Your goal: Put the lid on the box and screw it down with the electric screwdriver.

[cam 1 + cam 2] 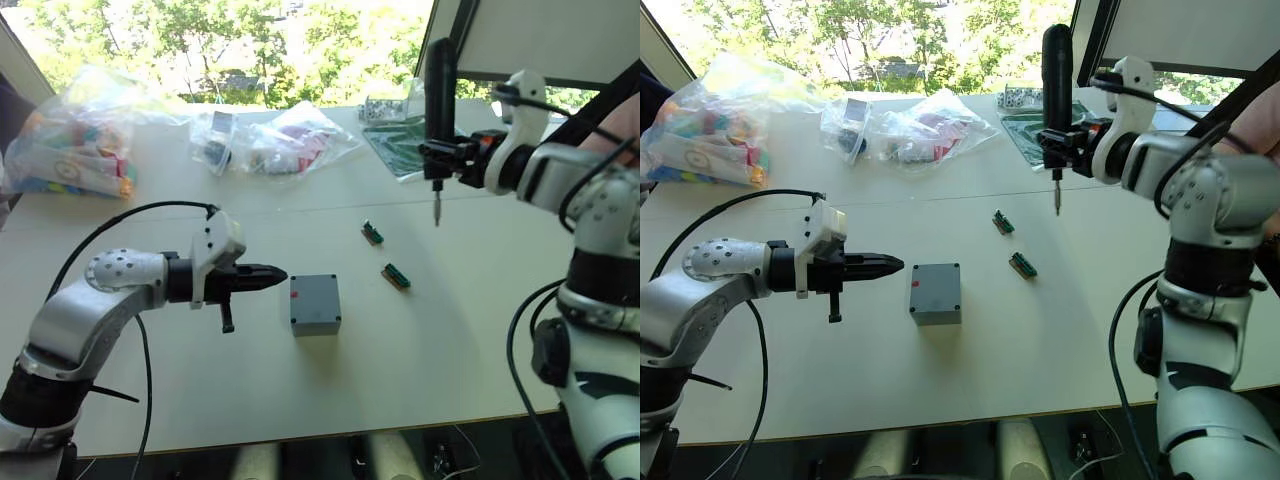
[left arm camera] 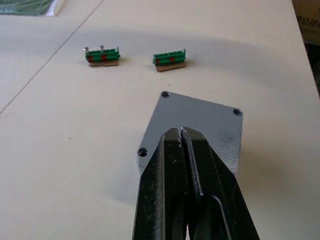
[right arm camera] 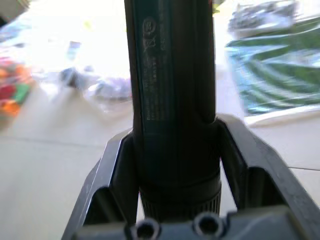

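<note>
We find the box [image 1: 315,304] at table [image 1: 460,330] centre with the lid [image 2: 197,127] seated on top, corner screw holes visible. The left gripper [image 1: 270,275] hovers just beside the box at its 9 o'clock, jaws pressed together and empty. The right gripper [image 1: 440,152], raised well clear at 1 o'clock, clamps the electric screwdriver [image 1: 1057,85] upright, bit down. Two green connectors [image 1: 384,254] lie at the box's 2 o'clock.

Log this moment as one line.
lid: on box | left pincer: shut, beside box | right pincer: holding electric screwdriver upright, above table
</note>
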Robot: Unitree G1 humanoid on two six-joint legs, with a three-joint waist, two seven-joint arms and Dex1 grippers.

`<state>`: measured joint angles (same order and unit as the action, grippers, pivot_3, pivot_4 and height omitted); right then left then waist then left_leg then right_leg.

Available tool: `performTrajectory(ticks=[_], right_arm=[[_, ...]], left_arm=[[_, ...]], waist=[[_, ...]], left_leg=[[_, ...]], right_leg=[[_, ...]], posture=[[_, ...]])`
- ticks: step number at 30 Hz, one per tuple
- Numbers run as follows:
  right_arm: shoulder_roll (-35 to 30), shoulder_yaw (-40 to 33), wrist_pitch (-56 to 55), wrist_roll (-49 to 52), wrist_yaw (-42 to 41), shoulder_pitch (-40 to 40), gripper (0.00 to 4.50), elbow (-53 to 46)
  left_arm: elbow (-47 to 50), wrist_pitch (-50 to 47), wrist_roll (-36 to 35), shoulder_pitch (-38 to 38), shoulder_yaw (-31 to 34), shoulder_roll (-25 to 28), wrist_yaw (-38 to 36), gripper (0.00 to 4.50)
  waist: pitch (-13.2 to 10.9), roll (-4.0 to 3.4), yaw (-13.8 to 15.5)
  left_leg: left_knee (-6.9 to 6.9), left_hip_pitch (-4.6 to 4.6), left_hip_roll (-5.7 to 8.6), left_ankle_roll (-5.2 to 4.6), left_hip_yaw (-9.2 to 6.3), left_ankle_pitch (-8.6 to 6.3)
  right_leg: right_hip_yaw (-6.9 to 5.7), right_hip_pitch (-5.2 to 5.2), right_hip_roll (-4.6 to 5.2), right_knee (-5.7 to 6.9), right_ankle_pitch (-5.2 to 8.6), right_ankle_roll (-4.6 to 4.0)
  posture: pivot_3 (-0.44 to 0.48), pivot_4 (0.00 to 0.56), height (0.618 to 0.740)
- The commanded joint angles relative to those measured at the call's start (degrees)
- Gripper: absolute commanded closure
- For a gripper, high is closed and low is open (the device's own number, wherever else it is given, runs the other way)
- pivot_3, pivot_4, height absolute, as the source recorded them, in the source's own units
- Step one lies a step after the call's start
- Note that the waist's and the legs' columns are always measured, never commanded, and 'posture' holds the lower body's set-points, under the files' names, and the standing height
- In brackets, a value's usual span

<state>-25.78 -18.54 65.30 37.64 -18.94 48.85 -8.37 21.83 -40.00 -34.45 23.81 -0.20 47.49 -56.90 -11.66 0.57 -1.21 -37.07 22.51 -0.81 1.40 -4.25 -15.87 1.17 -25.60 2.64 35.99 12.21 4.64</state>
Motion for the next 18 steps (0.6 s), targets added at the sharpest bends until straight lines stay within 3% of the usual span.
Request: performTrajectory(ticks=[1, 5, 10, 18], right_arm=[[7.7, -3.7, -8.5, 8.2, -0.5, -3.2, 2.64, -13.5], [13.3, 5.1, -21.5, -1.8, 1.7, -11.4, 2.64, -16.4], [17.3, 11.6, -27.1, -1.2, -2.0, -19.6, 2.64, -19.4], [18.7, 17.4, -30.3, -3.4, -1.1, -22.7, 2.64, -19.3]], left_arm=[[-2.0, -0.2, -0.8, 2.4, 0.2, -0.5, -1.4, 4.50], [-5.1, 0.1, 1.0, 5.3, -2.7, -1.3, -2.9, 4.50], [-7.4, 0.6, 2.9, 7.9, -7.8, -3.8, -5.1, 4.50], [-12.5, 4.0, 7.5, 7.8, -11.0, -7.3, -5.7, 4.50]], waist=[[-0.1, -0.18, -0.1], [-0.1, -0.15, 0.3], [-0.1, -0.15, 0.0], [-0.1, -0.14, -1.5]], left_leg=[[-0.01, 0.00, 0.00, 0.00, 0.04, 0.00], [-0.04, -0.09, 0.01, 0.05, 0.04, 0.03], [-0.22, -0.27, 0.02, 0.35, 0.02, 0.21], [-0.20, -0.44, -0.06, 0.55, -0.08, 0.45]], right_leg=[[0.06, -0.03, 0.00, 0.02, 0.00, 0.00], [0.09, -0.06, -0.02, 0.13, -0.01, -0.02], [0.14, 0.21, -0.06, 0.11, -0.07, -0.29], [0.21, 0.23, -0.26, 0.22, -0.21, -0.31]], posture=[[0.000, 0.150, 0.740], [0.000, 0.150, 0.740], [0.000, 0.150, 0.740], [0.000, 0.150, 0.740]])
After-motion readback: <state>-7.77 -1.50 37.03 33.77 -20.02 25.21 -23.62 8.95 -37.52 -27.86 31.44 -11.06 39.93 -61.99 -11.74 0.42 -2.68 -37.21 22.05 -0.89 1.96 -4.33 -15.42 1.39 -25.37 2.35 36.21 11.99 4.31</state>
